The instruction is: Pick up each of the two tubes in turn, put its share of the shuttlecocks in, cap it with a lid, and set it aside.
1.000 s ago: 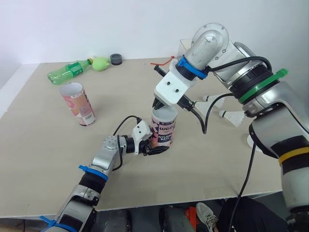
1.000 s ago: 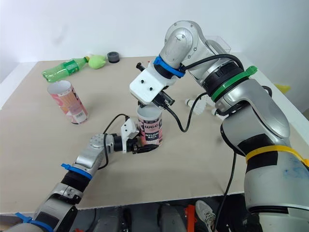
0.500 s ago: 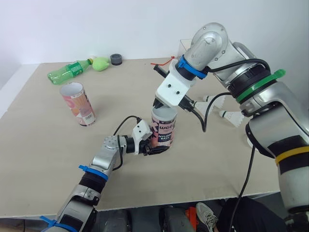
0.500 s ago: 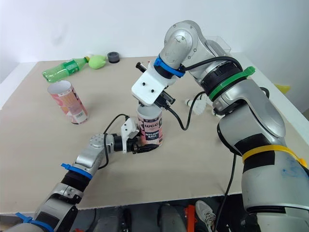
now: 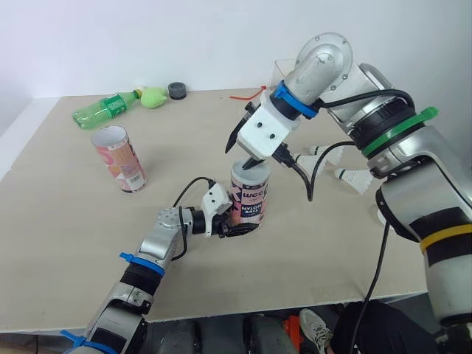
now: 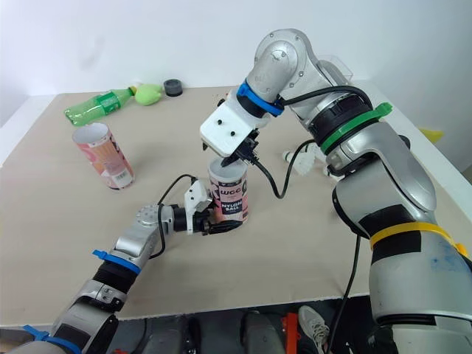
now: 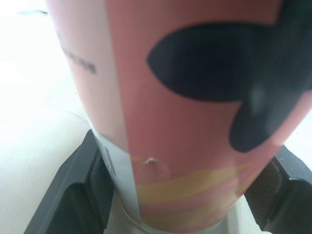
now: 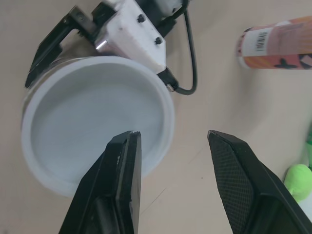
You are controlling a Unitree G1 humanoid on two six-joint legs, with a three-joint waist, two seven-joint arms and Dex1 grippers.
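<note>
While the left gripper (image 5: 236, 223), nearest the beige table's (image 5: 332, 243) front edge, stays clamped round the base of the pink printed cardboard tube (image 5: 251, 198), the right gripper (image 8: 171, 139) just above has opened over the top it was pressing. Its fingers are part open and empty, and the round white plastic lid (image 8: 92, 122) sits on the tube. This tube looks capped and ready to set aside. Farther off, the second, open pink tube (image 5: 118, 158) stands toward the left edge, with white feathered shuttlecocks (image 5: 354, 178) toward the right.
</note>
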